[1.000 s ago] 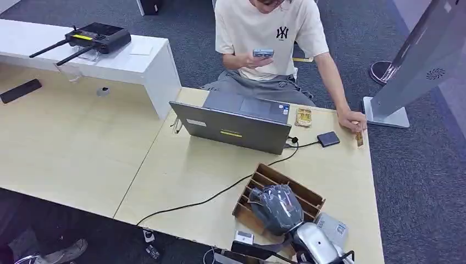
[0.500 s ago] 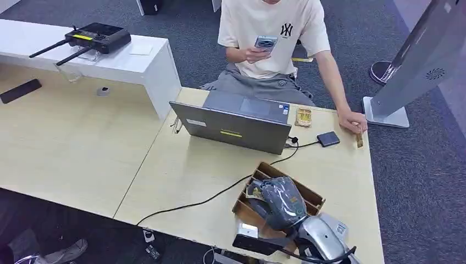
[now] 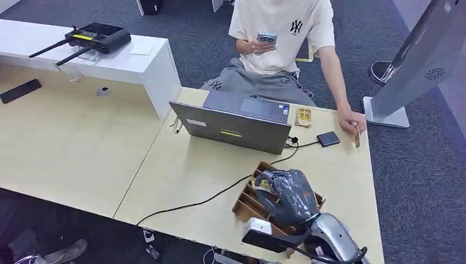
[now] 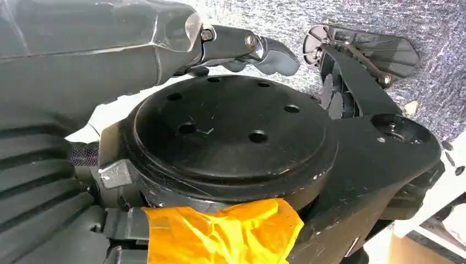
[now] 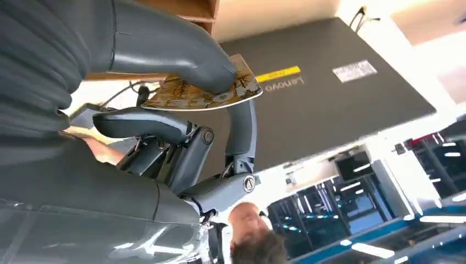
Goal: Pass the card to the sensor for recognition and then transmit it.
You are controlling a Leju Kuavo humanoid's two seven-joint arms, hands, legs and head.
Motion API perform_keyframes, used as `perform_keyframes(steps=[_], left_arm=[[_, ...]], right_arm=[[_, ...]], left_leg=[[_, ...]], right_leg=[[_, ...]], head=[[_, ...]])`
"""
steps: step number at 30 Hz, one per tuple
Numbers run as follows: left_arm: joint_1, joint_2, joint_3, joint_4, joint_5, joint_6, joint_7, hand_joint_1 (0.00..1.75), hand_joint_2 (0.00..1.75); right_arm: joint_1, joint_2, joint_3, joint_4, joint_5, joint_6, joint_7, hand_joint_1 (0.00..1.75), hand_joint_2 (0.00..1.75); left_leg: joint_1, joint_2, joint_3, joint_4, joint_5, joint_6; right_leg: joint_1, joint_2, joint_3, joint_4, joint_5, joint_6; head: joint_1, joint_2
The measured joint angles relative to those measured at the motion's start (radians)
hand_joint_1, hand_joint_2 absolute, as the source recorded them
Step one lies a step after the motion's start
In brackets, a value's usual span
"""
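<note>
My right hand (image 3: 289, 193) hovers over the wooden slotted holder (image 3: 248, 204) near the table's front edge. In the right wrist view its thumb and a finger pinch a yellow patterned card (image 5: 204, 91), held flat in front of the laptop lid (image 5: 329, 104). The sensor, a small black square (image 3: 328, 138) on a cable, lies on the table beyond the holder, to the right of the laptop (image 3: 236, 125). My left hand (image 4: 110, 49) hangs by my body, fingers out and holding nothing.
A seated person behind the table looks at a phone (image 3: 267, 38) and holds another card (image 3: 357, 135) upright at the table's right edge. A black cable (image 3: 209, 198) crosses the table. A grey stand (image 3: 406, 71) rises at the right. A white bench (image 3: 110, 60) is at the left.
My right hand has lifted out of the holder, carrying the card. The person has leaned away.
</note>
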Motion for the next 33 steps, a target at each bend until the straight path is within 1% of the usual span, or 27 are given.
perform_keyframes(steps=[6, 18, 33], left_arm=[[0.002, -0.003, 0.004, 0.000, 0.000, 0.000, -0.006, 0.00, 1.75], [0.002, -0.004, 0.005, 0.000, -0.005, 0.000, -0.011, 0.00, 1.75], [0.003, -0.005, 0.013, 0.000, -0.015, 0.000, -0.014, 0.00, 1.75]], right_arm=[[0.020, 0.000, -0.032, -0.042, -0.003, -0.010, -0.010, 1.75, 1.75], [0.064, 0.000, -0.100, -0.121, -0.004, -0.053, -0.029, 1.75, 1.75], [0.069, 0.002, -0.148, -0.165, -0.007, -0.089, -0.047, 1.75, 1.75]], left_leg=[[0.000, 0.000, 0.000, 0.000, 0.000, 0.000], [0.000, 0.000, 0.000, 0.000, 0.000, 0.000], [0.000, 0.000, 0.000, 0.000, 0.000, 0.000]], right_leg=[[0.000, 0.000, 0.000, 0.000, 0.000, 0.000], [0.000, 0.000, 0.000, 0.000, 0.000, 0.000], [0.000, 0.000, 0.000, 0.000, 0.000, 0.000]], head=[[0.000, 0.000], [0.000, 0.000], [0.000, 0.000]])
